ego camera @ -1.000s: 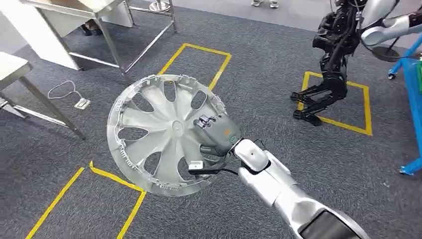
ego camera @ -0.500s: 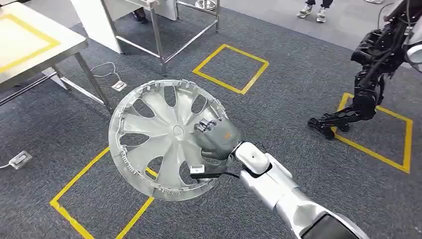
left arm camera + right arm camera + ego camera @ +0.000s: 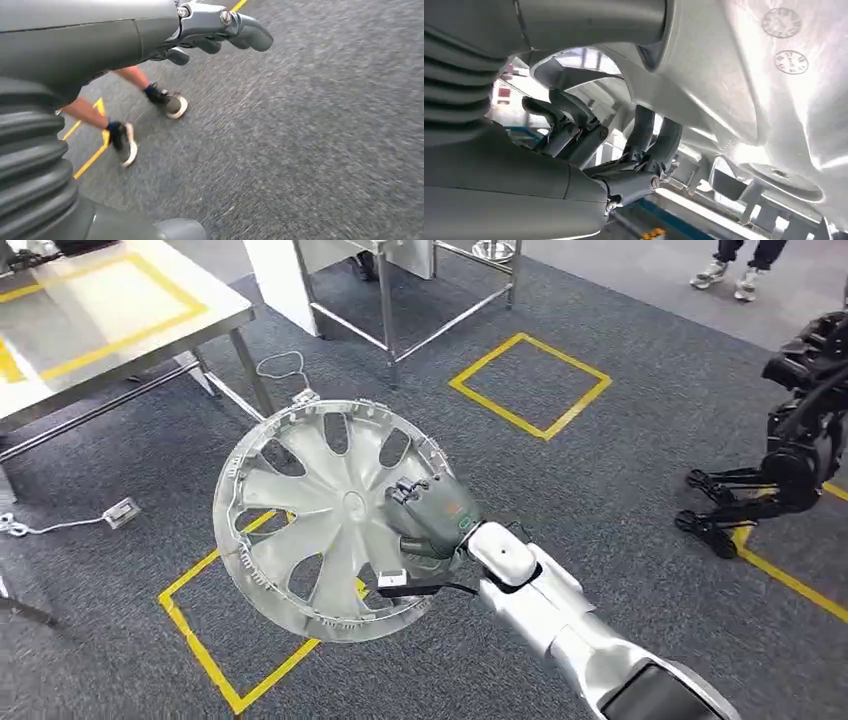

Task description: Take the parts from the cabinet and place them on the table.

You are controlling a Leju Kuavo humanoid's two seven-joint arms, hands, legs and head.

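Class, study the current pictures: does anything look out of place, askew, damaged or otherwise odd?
Nothing looks damaged. The right hand grips the silver hubcap, carried tilted above the carpet, not yet on the table. A cable with a small box lies loose on the floor beside the table's legs, a possible snag.

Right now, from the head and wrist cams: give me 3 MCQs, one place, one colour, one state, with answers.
1. Where is the table?
A. upper left of the head view
B. under the hubcap
C. beside the black robot

2. What colour is the floor tape?
A. blue
B. yellow
C. red

3. What is the right hand doing?
A. hanging with nothing in it
B. pressing on the table
C. holding the hubcap

Answers:
1 A: the table stands at the upper left, apart from the hubcap.
2 B: the floor tape outlines yellow squares on grey carpet.
3 C: the right hand has fingers through the hubcap's openings, carrying it above the floor.
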